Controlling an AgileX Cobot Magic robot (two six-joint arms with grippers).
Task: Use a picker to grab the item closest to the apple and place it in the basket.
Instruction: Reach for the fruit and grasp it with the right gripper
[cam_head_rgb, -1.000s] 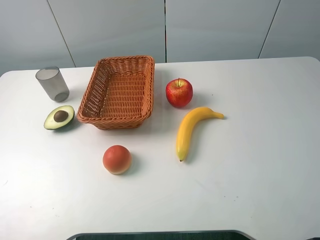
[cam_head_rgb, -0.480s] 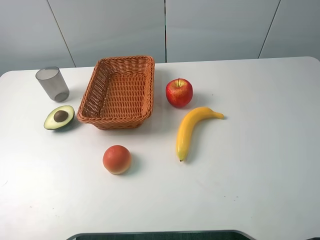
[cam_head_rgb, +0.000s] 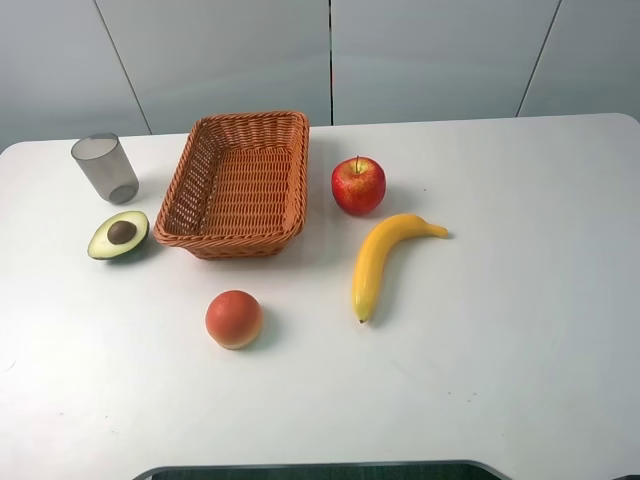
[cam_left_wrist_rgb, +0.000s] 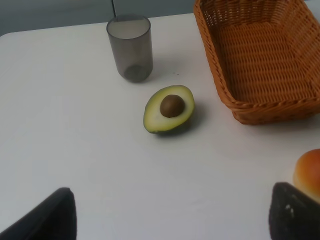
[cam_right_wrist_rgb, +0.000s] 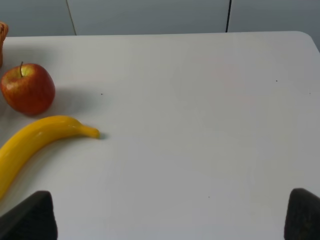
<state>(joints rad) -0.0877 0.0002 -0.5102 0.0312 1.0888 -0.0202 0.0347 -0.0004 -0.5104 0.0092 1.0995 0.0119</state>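
Observation:
The red apple (cam_head_rgb: 358, 185) (cam_right_wrist_rgb: 28, 88) stands on the white table just right of the woven basket (cam_head_rgb: 240, 182) (cam_left_wrist_rgb: 260, 55). Closest to the apple lies the yellow banana (cam_head_rgb: 384, 259) (cam_right_wrist_rgb: 35, 141), its tip just in front of the apple. Neither arm shows in the high view. In the left wrist view my left gripper (cam_left_wrist_rgb: 172, 220) is open, its dark fingertips (cam_left_wrist_rgb: 50, 215) wide apart above bare table near the avocado. My right gripper (cam_right_wrist_rgb: 165, 220) is open too, holding nothing, with the banana off to one side.
A halved avocado (cam_head_rgb: 119, 234) (cam_left_wrist_rgb: 169, 108) and a grey translucent cup (cam_head_rgb: 105, 168) (cam_left_wrist_rgb: 130, 47) sit left of the basket. An orange-pink round fruit (cam_head_rgb: 234, 319) (cam_left_wrist_rgb: 307, 170) lies in front of it. The table's near edge (cam_head_rgb: 320, 468) runs along the bottom.

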